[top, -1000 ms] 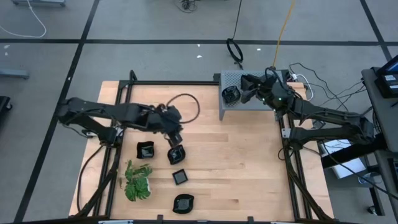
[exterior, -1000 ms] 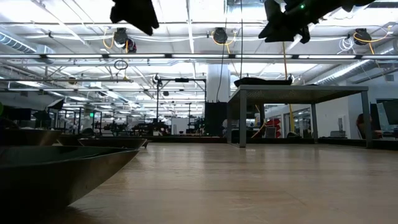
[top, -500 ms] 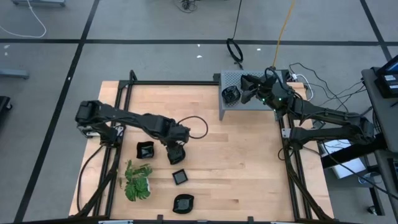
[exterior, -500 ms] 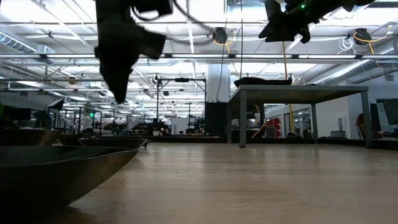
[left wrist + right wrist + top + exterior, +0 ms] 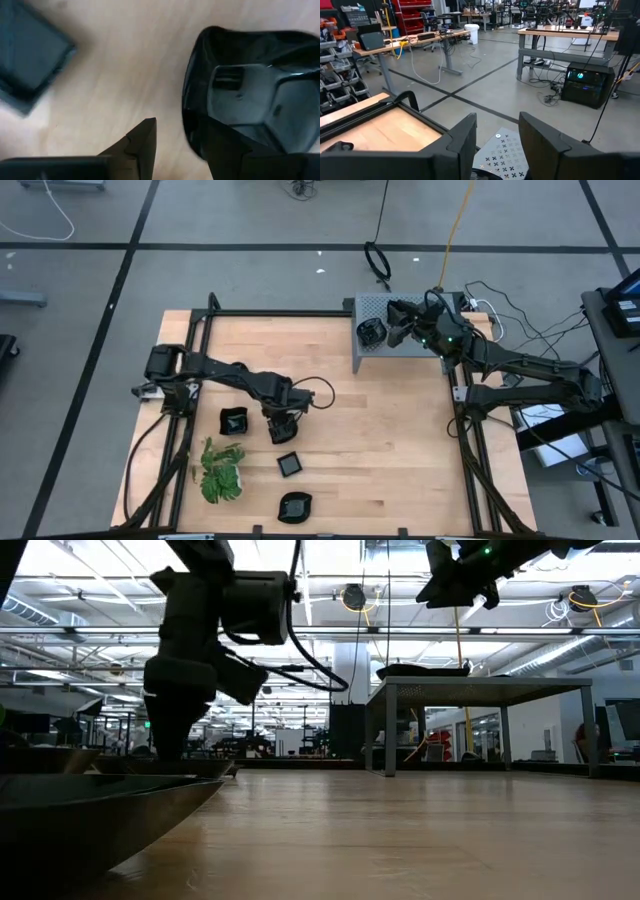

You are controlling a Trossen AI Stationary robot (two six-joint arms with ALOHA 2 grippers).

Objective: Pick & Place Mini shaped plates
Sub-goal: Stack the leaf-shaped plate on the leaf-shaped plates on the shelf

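left pincer (image 5: 282, 423) | lowered since earlier | jaws straddling plate (image 5: 250, 95) rim

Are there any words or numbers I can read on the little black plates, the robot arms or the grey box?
None can be read.
Mini shaped plates: plain glossy black, no writing.
Grey perforated box: only a pattern of holes, no label.
Left gripper and right gripper: dark, no markings visible.
Monitor screens in the room behind: too small and blurred to read.

text: none legible | labels: none | brands: HP logo on black computer | numbers: none | signs: none
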